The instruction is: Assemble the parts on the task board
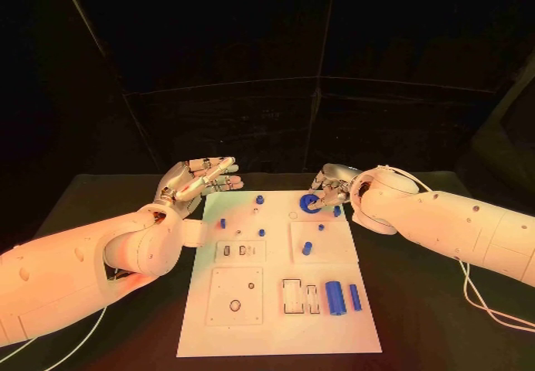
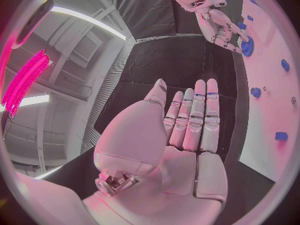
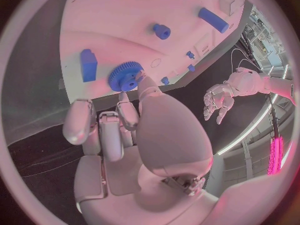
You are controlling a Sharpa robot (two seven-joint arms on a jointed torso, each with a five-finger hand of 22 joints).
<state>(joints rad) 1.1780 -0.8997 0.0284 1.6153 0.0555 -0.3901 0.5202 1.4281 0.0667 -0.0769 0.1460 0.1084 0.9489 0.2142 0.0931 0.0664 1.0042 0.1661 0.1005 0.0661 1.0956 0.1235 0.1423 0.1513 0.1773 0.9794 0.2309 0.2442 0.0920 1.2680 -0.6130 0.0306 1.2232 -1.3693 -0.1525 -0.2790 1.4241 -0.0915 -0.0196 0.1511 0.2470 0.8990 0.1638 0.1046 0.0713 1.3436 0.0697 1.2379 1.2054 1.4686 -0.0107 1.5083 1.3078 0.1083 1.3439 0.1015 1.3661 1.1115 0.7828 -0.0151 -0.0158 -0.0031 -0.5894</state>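
Observation:
The white task board [image 1: 279, 317] lies in the middle of the black table, with small blue parts on it. A blue gear [image 1: 309, 203] lies flat near the board's far right corner, also seen as the gear [image 3: 126, 76] and the gear [image 2: 247, 46]. My right hand [image 1: 332, 185] hovers just over it, fingers loosely bent, and the thumb tip [image 3: 142, 78] touches the gear's rim; nothing is pinched. A blue block [image 3: 88, 65] lies next to the gear. My left hand [image 1: 199, 182] is raised palm sideways beside the board's far left corner, its fingers [image 2: 195, 115] straight and holding nothing.
Short blue pegs [image 1: 260, 199] [image 1: 222, 223] [image 1: 307, 248] stand on the board's far half. Two long blue cylinders [image 1: 335, 297] [image 1: 355, 297] lie near the front right, beside a slotted frame [image 1: 298, 297]. Square inset plates [image 1: 236, 295] sit at front left. Cables hang off both arms.

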